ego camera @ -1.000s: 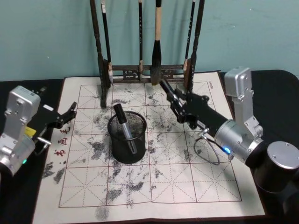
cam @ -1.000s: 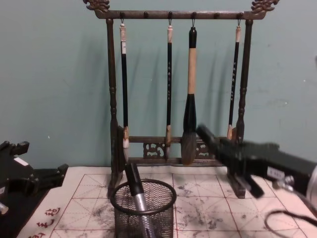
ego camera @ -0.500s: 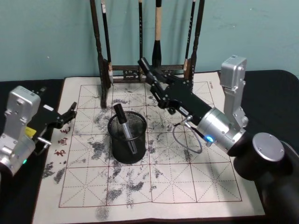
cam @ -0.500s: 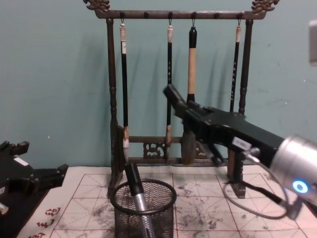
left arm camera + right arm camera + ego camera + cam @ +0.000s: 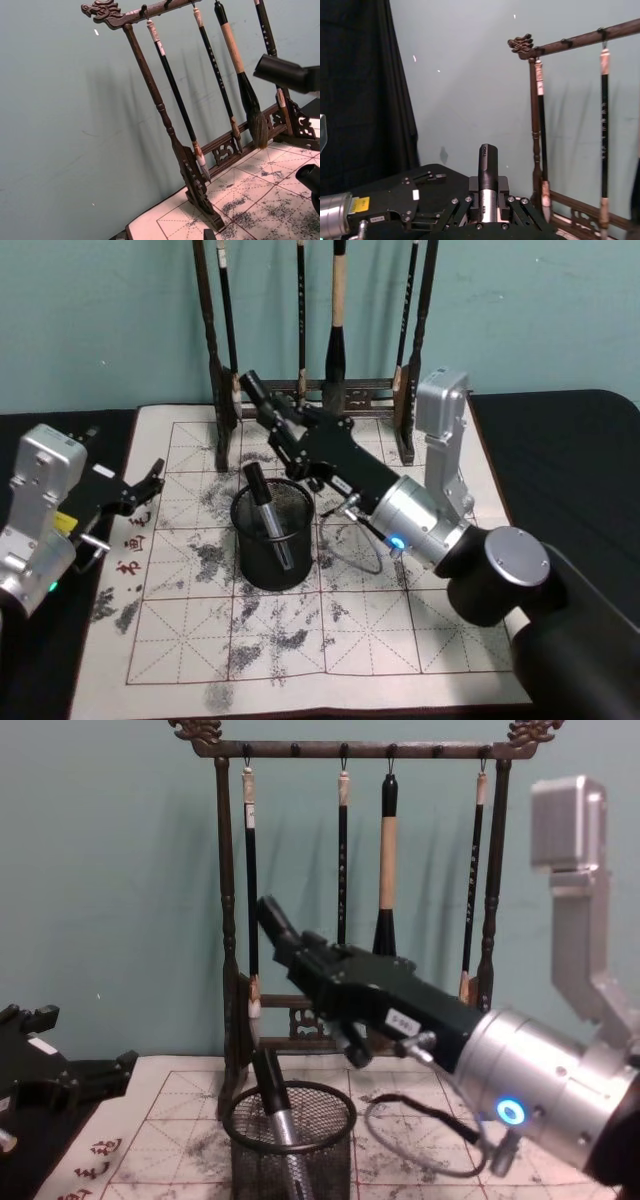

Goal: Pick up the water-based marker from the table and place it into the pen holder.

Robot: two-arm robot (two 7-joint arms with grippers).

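Right gripper [image 5: 262, 400] above and just beyond the pen holder [image 5: 273, 535], fingers clamped on a black water-based marker [image 5: 487, 180] pointing up-left. Another marker [image 5: 266, 512] leaning inside the mesh cup, mid-mat on the desk [image 5: 590, 440]. Left gripper [image 5: 150, 480] parked at the mat's left edge, fingers seemingly apart.

One pen holder [image 5: 272, 535], two markers [image 5: 267, 512], one brush rack [image 5: 318, 395], four hanging brushes [image 5: 386, 860]
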